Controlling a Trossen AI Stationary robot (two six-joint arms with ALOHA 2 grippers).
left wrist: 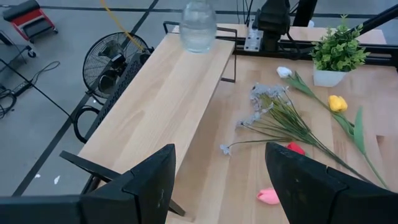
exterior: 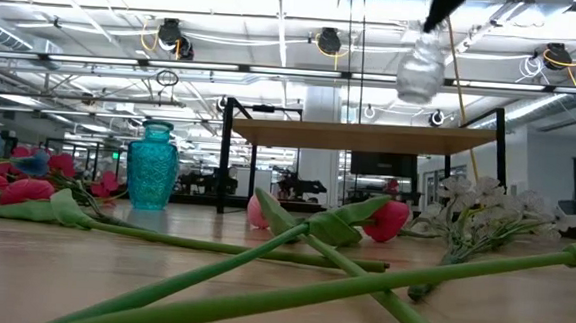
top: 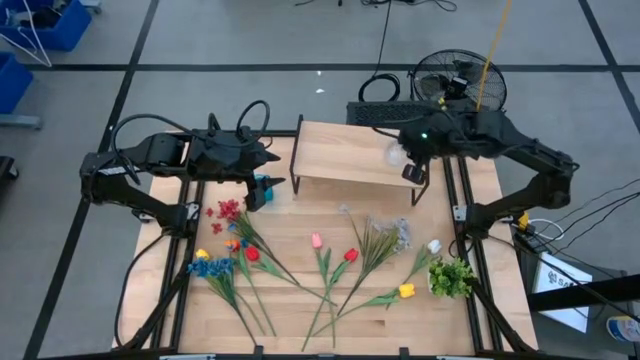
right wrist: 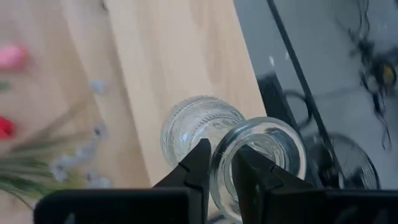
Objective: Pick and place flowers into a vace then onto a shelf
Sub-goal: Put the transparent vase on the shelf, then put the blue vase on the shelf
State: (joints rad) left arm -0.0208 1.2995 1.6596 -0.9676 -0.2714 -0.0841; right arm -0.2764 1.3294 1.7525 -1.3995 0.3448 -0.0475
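A clear glass vase (exterior: 421, 64) hangs in the air above the right end of the shelf (top: 350, 160), with my right gripper (right wrist: 221, 155) shut on it. A second, teal vase (top: 262, 190) stands on its base on the table by the shelf's left end. My left gripper (left wrist: 217, 155) is open and hovers above the teal vase, holding nothing. The flowers (top: 330, 262) lie flat on the tabletop in front of the shelf, with red, pink, yellow, blue and white blossoms. My right gripper holds the clear vase by the rim of its mouth (right wrist: 219, 163). One finger (right wrist: 255, 171) is inside the mouth and the other (right wrist: 194, 165) is outside. The fingers slant down from above. The vase hangs below them, slightly tilted and clear of the shelf.
A bushy green leafy clump (top: 452, 277) in a white pot stands near the table's right edge. Black frame rails (top: 478, 290) run along the table's sides. A floor fan (top: 460, 80) stands behind the shelf. Bare shelf top (left wrist: 168, 93) stretches under the vase.
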